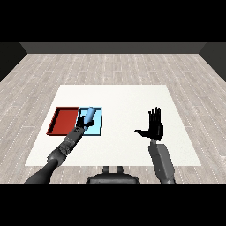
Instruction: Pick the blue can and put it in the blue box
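The left robot hand [82,124] curls round the blue can [89,114], tilted above the light blue tray [98,128]; release remains. The right robot hand [155,126] is spread open, holding nothing.

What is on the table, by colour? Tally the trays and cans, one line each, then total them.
Red tray: 1
Light blue tray: 1
Blue can: 1, held over the light blue tray by the left robot hand
Total: 3 things
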You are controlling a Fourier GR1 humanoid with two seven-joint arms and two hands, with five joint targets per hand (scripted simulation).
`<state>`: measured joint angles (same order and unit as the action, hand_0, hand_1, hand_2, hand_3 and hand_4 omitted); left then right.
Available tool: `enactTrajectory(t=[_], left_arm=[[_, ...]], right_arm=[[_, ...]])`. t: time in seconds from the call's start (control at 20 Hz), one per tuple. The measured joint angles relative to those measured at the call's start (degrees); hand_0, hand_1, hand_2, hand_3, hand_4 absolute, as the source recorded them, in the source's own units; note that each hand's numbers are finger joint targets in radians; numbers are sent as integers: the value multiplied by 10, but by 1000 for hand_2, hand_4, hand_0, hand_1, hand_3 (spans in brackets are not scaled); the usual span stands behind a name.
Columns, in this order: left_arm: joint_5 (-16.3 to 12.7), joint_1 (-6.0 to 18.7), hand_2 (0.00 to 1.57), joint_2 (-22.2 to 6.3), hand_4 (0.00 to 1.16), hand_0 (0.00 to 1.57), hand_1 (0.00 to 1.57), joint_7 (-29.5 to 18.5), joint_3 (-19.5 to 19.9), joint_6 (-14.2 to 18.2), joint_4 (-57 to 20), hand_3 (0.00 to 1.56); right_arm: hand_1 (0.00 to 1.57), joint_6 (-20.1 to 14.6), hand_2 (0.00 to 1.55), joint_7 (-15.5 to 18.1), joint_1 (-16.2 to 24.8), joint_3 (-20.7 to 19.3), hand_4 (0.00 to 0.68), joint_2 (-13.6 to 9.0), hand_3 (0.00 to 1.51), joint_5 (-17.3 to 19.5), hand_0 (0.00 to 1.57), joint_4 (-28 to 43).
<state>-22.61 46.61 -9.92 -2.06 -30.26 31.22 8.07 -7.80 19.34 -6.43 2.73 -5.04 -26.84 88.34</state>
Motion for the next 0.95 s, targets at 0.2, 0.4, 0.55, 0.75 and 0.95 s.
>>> enactTrajectory(t=[0.2, 0.4, 0.55, 0.75, 0.95], left_arm=[[-19, 15, 0, 4, 468, 236, 236, 4, 35, -1, -31, 0], [-9, 29, 0, 6, 0, 0, 0, 13, 39, -25, -58, 0], [0, 36, 0, 5, 0, 0, 0, 15, 42, -35, -65, 0], [3, 35, 0, 2, 0, 0, 0, -2, 50, -27, -66, 0], [-19, 34, 0, -7, 0, 0, 0, -80, 79, -11, -28, 0]], right_arm=[[0, -2, 0, 4, 0, -6, 0, -1, 0, 6, 0, -12], [0, 5, 0, 0, 1, -13, 0, -6, 0, 3, 0, -10], [0, 14, 0, 10, -6, -19, 0, -2, 0, 0, 0, -21], [0, 21, 0, 12, -13, -23, 0, -2, 0, -1, 0, -28], [0, 17, 0, 4, -16, -19, 0, -3, 0, 4, 0, -23]])
